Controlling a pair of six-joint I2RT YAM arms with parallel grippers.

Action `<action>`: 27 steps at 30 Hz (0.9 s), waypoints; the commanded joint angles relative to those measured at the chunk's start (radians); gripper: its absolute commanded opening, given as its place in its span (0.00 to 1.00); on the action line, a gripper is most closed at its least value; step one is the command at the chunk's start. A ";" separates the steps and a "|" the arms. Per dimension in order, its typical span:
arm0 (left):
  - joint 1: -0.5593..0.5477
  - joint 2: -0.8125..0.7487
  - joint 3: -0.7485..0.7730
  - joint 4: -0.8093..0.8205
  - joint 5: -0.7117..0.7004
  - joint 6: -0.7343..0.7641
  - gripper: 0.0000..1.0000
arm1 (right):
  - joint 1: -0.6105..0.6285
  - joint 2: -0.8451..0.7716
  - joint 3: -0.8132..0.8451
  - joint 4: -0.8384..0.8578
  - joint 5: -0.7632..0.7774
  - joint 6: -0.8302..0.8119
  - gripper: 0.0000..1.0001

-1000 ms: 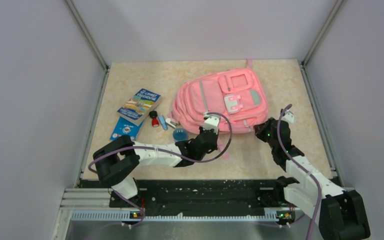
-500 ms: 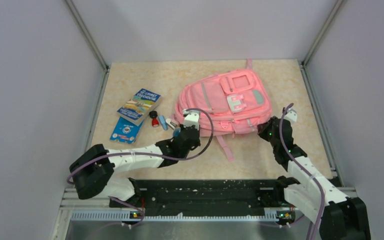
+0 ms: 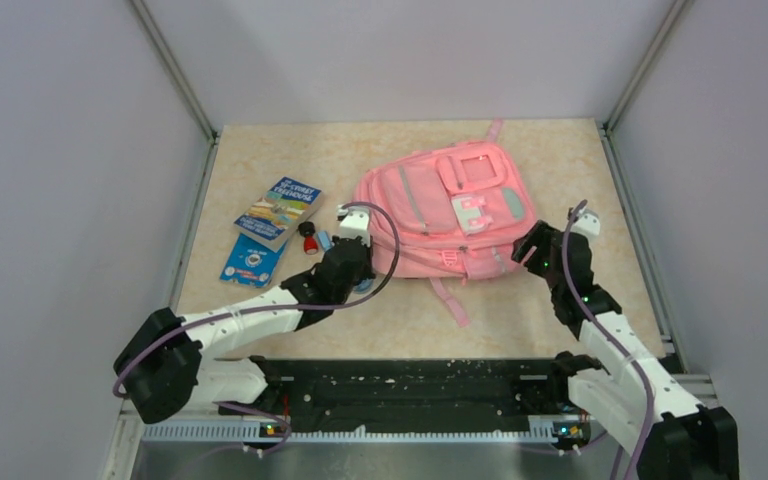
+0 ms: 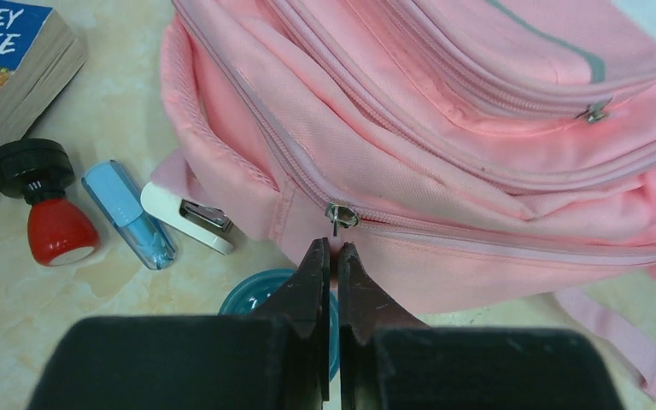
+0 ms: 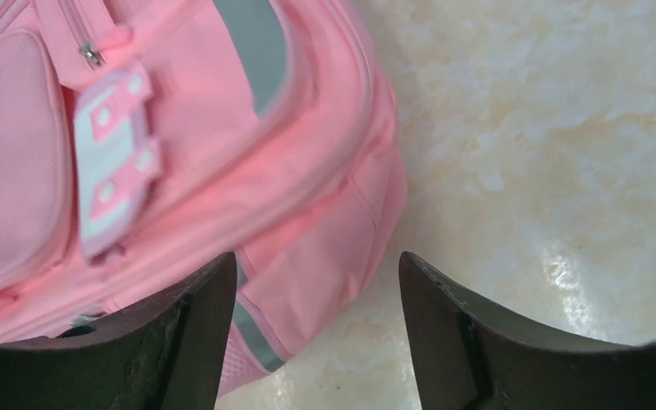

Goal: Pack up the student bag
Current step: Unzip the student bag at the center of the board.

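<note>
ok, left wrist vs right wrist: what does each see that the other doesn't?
Left wrist only: the left gripper, shut just below a zip pull, plus a red black-capped item, a blue tube, a teal round thing half hidden by the fingers, and a book. Right wrist only: the right gripper, open, and a white buckle. Both: the student bag and the table.

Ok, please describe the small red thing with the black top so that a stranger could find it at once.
Start at the large pink fabric backpack; a blue paperback book lies to its left, with small items between them. Of these, the small red bottle-shaped object with a round black cap lies closest to the book, next to a light blue tube. It alone is red.
</note>
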 commanded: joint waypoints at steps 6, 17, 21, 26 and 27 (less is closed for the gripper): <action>0.016 -0.083 0.021 0.005 0.168 0.012 0.00 | -0.011 -0.082 0.079 0.078 -0.190 -0.195 0.91; 0.020 -0.033 0.209 -0.294 0.329 -0.098 0.00 | 0.345 -0.043 0.067 0.353 -0.516 -0.451 0.89; 0.037 0.007 0.289 -0.404 0.367 -0.109 0.00 | 0.469 0.049 0.094 0.374 -0.432 -0.511 0.84; 0.077 0.059 0.385 -0.493 0.442 -0.113 0.00 | 0.596 0.169 0.130 0.398 -0.236 -0.570 0.78; 0.082 0.070 0.403 -0.509 0.453 -0.108 0.00 | 0.613 0.188 0.134 0.407 -0.193 -0.596 0.77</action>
